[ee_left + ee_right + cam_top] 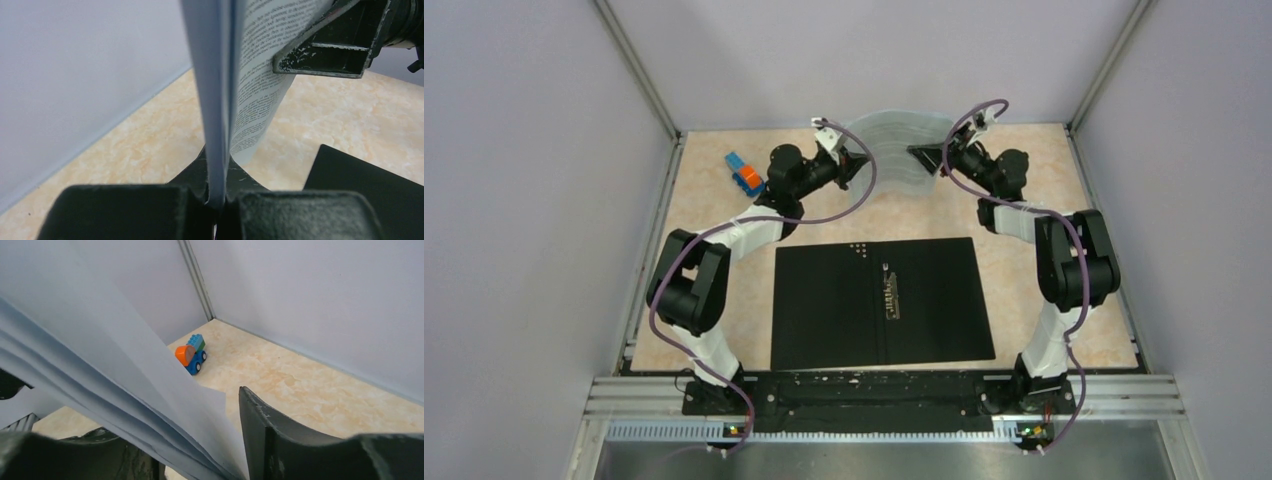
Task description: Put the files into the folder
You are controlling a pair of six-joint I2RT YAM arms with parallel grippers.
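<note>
1. Right now the sheets (894, 150) hang in the air at the upper middle of the overhead view. They are bowed into an arc between the two grippers, well apart from the folder (874, 300).
2. That folder lies open and flat at the centre of the frame, black inside up, with its metal clip (891, 295) beside the spine. No paper is in it yet.
3. The left gripper (217, 200) is clamped tight on one edge of the sheets; its wrist view shows the stack pinched upright between the fingers.
4. The right gripper (190, 440) has its fingers spread around the opposite edge. The sheets fan loosely between them, so I judge it has no firm hold.
5. With one firm hold only, the pages could droop or slide out on the right, and one might drop onto the table (924, 215) short of the folder.
6. Squeezing the grippers closer would deepen the bow and could crease the paper.
7. Lowered carelessly, the leading edge may snag on the clip or land askew. The toy truck (744, 175) at upper left sits well apart.
</note>
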